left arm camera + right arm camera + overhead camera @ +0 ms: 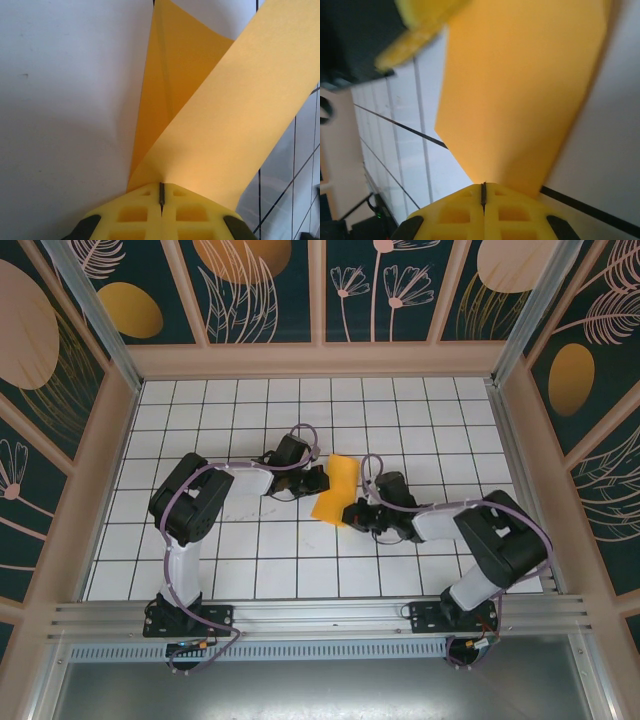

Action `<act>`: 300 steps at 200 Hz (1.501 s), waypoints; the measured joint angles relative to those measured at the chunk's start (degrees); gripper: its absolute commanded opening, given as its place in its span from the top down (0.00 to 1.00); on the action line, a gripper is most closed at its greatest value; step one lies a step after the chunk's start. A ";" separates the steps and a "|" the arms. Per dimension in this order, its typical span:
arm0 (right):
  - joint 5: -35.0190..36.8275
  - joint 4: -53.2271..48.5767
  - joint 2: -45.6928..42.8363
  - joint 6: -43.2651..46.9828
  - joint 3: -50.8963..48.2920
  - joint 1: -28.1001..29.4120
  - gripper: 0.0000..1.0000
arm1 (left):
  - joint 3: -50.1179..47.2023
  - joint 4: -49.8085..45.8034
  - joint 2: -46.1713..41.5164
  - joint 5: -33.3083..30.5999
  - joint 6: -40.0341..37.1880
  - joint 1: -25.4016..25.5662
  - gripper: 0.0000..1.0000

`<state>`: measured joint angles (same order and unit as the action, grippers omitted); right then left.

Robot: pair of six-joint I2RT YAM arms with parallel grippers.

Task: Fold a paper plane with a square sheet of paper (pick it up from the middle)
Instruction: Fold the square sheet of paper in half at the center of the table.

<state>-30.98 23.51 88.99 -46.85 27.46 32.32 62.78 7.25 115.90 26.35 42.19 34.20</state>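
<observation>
Thin, matt orange-yellow paper (335,488), smooth and sharply creased, at frame centre over a smooth, faintly glossy white table (260,560). Left gripper (161,187) and right gripper (483,186): moulded yellow plastic. Brushed metal rail (320,618) along the bottom.

A white table (250,570), evenly lit, is ruled by thin dark lines into square tiles. Dark teal walls (60,440) enclose it on three sides. They are painted with orange ovals (130,310), pale pink discs (20,325) and line-drawn flowers (350,282), and framed in beige strips (315,360). A silver rail (320,615) runs along the near edge.
</observation>
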 measured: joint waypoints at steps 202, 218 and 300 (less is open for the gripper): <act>-2.54 1.90 13.09 4.04 9.62 -9.90 1.00 | 0.00 -0.02 0.00 0.00 -0.22 0.00 1.00; -3.10 0.59 12.11 4.20 10.56 -10.05 1.00 | 0.00 -0.02 0.00 0.00 -0.22 0.00 1.00; -3.80 0.52 14.60 4.61 15.13 -12.37 1.00 | 0.00 -0.02 0.00 0.00 -0.22 0.00 1.00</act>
<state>-34.79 24.03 103.59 -42.24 42.59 19.94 62.78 7.22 115.90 26.35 41.98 34.20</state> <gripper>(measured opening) 0.059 0.065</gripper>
